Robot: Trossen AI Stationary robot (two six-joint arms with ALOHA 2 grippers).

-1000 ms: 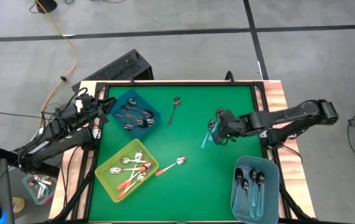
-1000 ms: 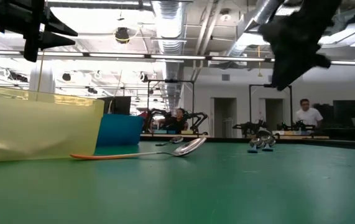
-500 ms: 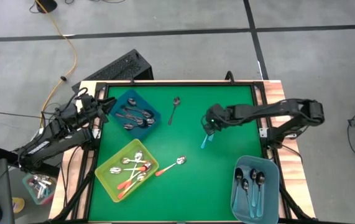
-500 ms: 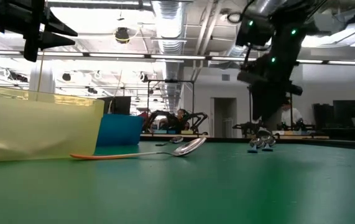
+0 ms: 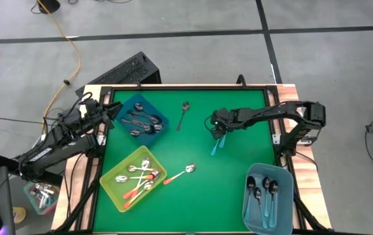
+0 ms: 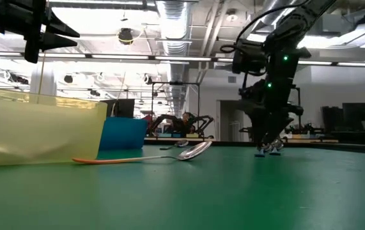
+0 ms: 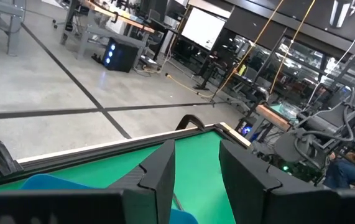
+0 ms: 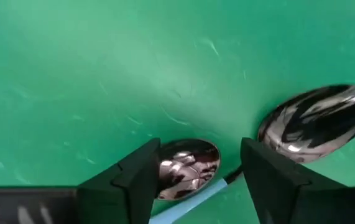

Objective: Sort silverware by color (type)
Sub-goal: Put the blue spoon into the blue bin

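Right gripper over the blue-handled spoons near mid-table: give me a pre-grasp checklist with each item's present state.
1. Right gripper open: ok, fingers spread.
2. Over the target: ok, a blue-handled spoon's bowl lies between the fingers.
3. One spoon isolated: not ok, a second spoon bowl lies close beside it.
4. Fingers down at the mat: cannot tell; the low view shows the gripper low over the spoons.
5. Light blue bin ready: ok, it already holds blue-handled spoons.
6. Left gripper out of the way: ok, parked by the dark blue bin.
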